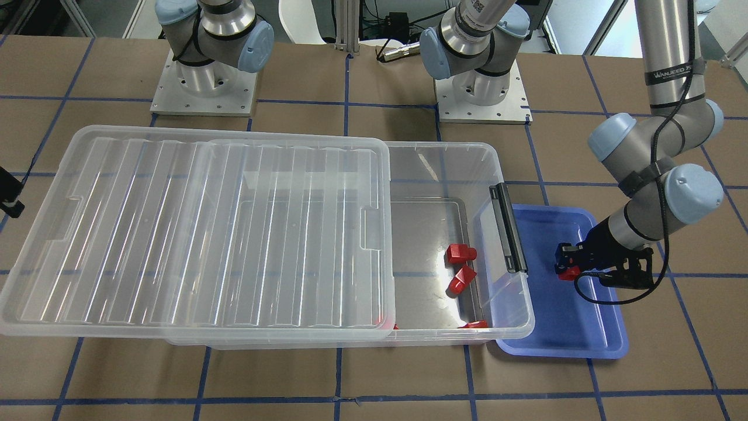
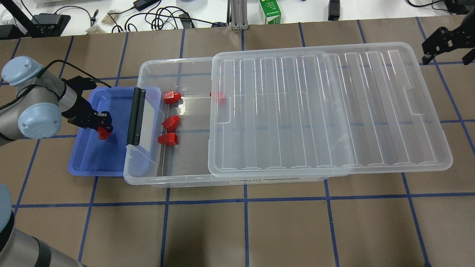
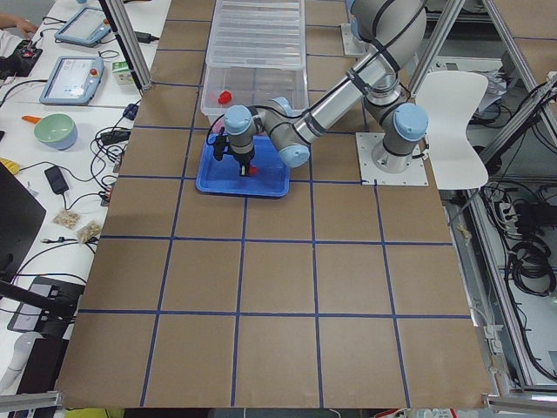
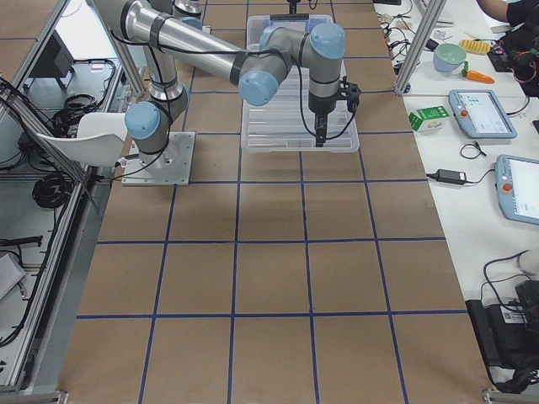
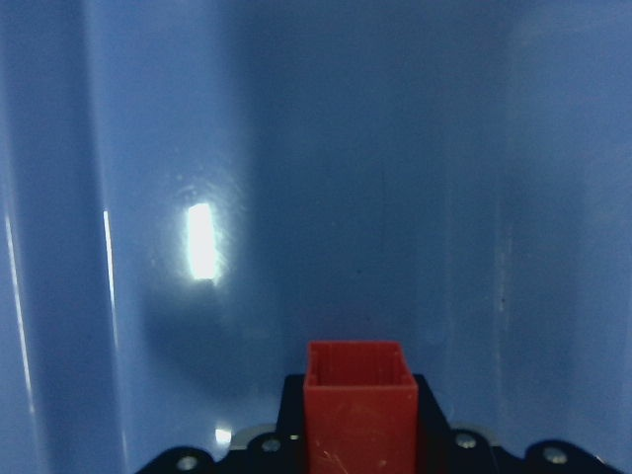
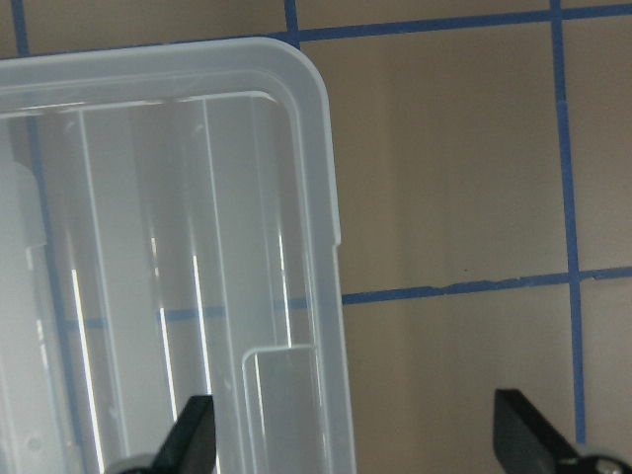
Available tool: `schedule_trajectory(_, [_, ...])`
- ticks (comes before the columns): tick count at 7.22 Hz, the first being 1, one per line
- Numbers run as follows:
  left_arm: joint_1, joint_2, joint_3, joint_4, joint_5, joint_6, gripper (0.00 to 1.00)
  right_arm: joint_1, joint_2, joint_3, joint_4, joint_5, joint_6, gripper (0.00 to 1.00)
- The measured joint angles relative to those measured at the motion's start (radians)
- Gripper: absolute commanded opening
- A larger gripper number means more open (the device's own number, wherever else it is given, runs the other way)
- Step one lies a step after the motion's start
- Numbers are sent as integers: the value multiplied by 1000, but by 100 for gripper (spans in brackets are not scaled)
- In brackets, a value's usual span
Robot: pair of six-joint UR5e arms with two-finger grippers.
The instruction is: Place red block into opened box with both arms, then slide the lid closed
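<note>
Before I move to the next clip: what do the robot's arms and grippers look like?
Left arm and right arm: silver-grey metal tubes with rounded pale blue joint caps, on square silver base plates. A black cable, held by a black strap, runs down the left arm, whose tube bears small printed lettering. Left gripper and right gripper are black, two-fingered.

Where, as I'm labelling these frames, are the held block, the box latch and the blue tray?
block [image 5: 358, 420]: left wrist view, its near side wall.
latch [image 1: 507, 229]: front-facing view, middle of the black bar.
tray [image 2: 92, 159]: overhead view, bare floor near a corner.
</note>
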Motion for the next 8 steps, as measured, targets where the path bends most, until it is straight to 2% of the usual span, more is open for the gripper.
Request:
schedule_trajectory(2, [-12,84,154,-240,5,-3,0,1,-60,-81,167,-8,1,100])
schedule_trajectory(4, [-86,159,278,-400,13,-39,0,26,-83,-95,218,0,36,100])
schedule_trajectory(6, [-212,190,304,-424,15,-183,0,184,-85,-99,218,-5,229,100])
schedule_trajectory(8, [-319,177,292,-397,11,-316,0,349,-70,-101,205,-8,439,100])
